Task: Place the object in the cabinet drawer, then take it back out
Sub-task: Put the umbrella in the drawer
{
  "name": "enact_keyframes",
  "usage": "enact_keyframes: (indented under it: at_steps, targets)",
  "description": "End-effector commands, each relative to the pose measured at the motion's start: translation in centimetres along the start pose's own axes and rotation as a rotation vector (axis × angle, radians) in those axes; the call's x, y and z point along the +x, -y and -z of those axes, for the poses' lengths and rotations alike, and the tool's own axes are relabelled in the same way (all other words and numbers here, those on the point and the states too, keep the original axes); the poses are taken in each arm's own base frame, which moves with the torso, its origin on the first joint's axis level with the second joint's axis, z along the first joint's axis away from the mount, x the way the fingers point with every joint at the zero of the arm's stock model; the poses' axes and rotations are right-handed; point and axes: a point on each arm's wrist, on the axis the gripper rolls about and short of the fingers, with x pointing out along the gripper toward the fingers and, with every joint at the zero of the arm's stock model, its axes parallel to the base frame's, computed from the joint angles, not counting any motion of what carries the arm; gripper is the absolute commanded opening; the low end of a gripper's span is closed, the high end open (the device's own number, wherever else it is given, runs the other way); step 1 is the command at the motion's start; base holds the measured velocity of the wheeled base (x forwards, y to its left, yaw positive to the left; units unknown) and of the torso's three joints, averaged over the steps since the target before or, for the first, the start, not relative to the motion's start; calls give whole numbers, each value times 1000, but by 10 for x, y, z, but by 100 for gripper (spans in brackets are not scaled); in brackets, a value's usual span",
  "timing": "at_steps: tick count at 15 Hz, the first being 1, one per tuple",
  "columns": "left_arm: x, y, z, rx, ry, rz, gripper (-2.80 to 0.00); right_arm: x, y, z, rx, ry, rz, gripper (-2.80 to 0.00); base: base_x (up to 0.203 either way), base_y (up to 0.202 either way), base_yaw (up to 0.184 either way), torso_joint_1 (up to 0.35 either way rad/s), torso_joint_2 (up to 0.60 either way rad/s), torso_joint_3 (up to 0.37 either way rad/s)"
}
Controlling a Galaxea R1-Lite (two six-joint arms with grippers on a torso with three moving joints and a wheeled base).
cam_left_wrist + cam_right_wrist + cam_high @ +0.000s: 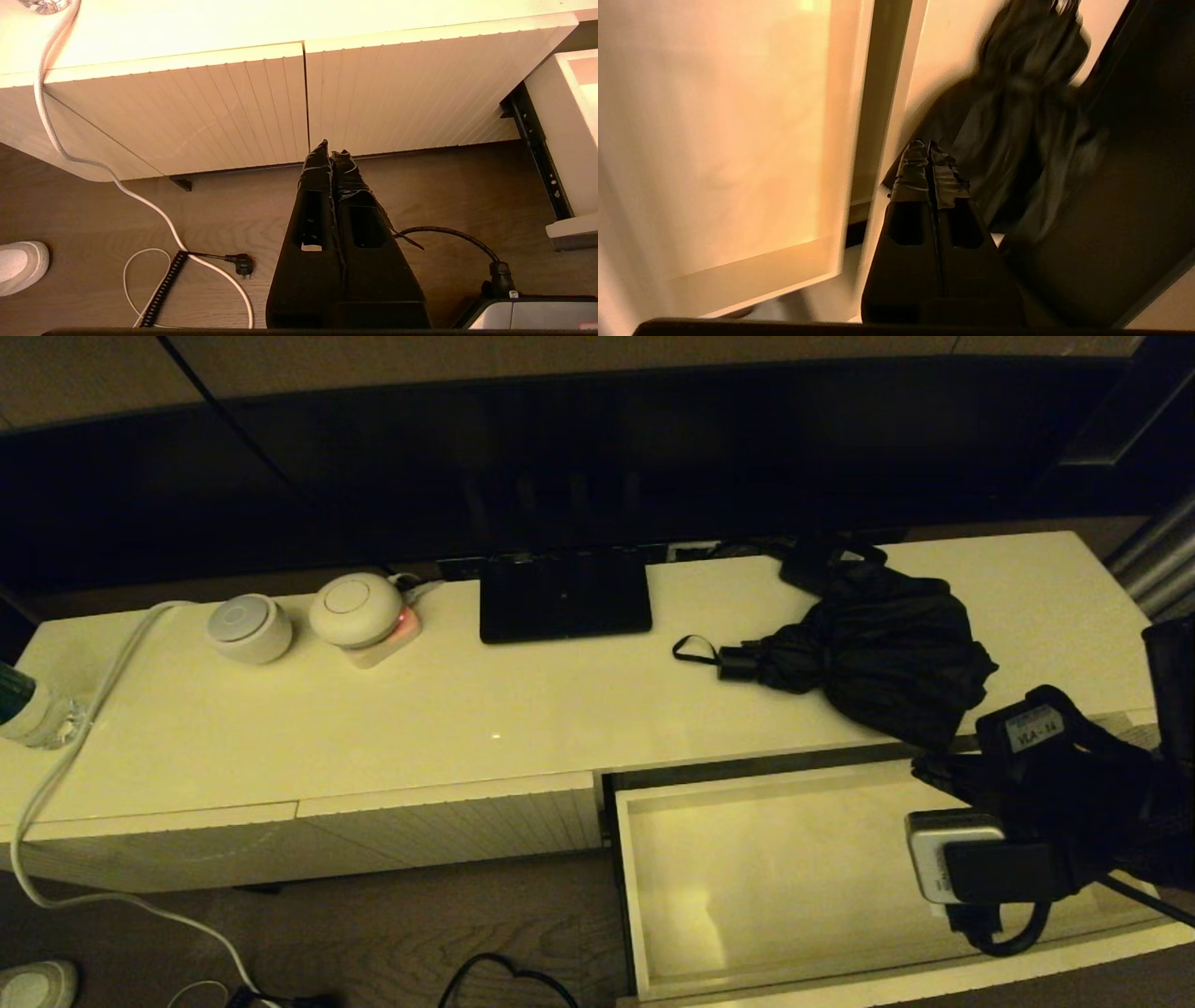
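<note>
The black folding umbrella lies on the cabinet top at the right, handle and strap loop pointing left. Its baggy fabric hangs slightly over the front edge. Just below it the cream cabinet drawer is pulled out, its pale inside bare. My right gripper hovers over the drawer's right rear corner, shut and holding nothing, its tips close to the umbrella fabric and beside the drawer rim. My left gripper is shut and empty, low in front of the closed ribbed fronts, out of the head view.
A flat black stand base sits at the back centre. Two round white devices stand at the back left. A white cable runs over the front edge at the left to the floor. The drawer's dark slide rail is exposed.
</note>
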Motion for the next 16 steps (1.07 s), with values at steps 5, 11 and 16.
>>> enact_keyframes:
  at_steps: [5,11,16]
  targets:
    - [0,0,1,0,-4,-1,-280,30,18,-7,-52,34,12,0,0,0,0,0,0,0]
    - [0,0,1,0,-3,-1,-280,63,30,-2,-33,-16,-13,0,0,0,0,0,0,0]
    - [0,0,1,0,-4,-1,-280,99,47,17,21,-92,-11,0,0,0,0,0,0,0]
